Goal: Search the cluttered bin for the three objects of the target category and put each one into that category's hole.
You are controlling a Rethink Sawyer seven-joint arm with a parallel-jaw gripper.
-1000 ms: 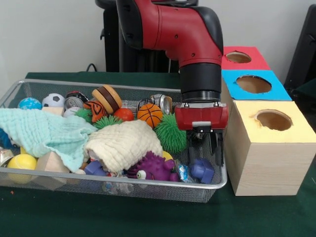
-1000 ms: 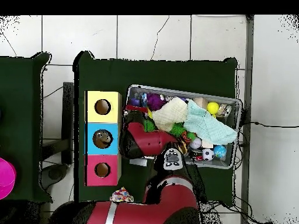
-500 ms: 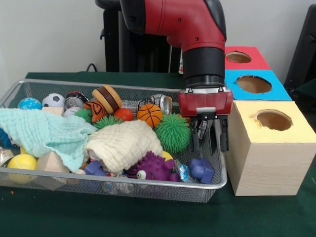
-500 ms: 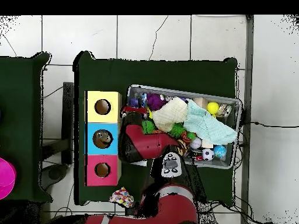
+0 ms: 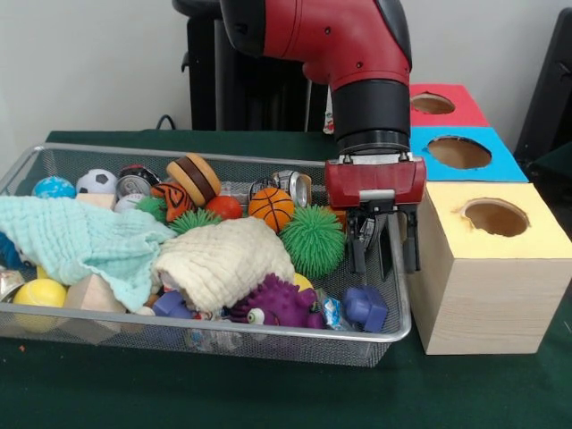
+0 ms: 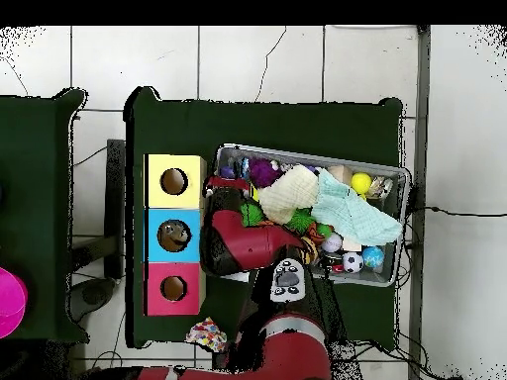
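Note:
The wire mesh bin [image 5: 179, 325] is full of toys, and it also shows in the overhead view [image 6: 398, 188]. My gripper [image 5: 384, 266] hangs over the bin's right end, lifted above the toys, next to the yellow-topped box. Between its fingers [image 5: 357, 255] sits a dark thing that looks like a small can. The blue-topped box's round hole [image 5: 458, 151] lies behind and to the right of the gripper. In the overhead view this hole [image 6: 174, 235] is left of the arm, which hides the gripper. No bottle shows clearly.
A yellow-topped box [image 5: 494, 217] stands against the bin's right end, and a red-topped box [image 5: 432, 104] behind the blue one. The bin holds a green cloth [image 5: 80, 241], a cream cloth [image 5: 223, 261], a spiky green ball [image 5: 313, 241], a purple toy [image 5: 277, 302], balls and metal cans [image 5: 290, 186].
My gripper has risen out of the bin's right end and shifted slightly right, towards the boxes, with the dark thing between its fingers.

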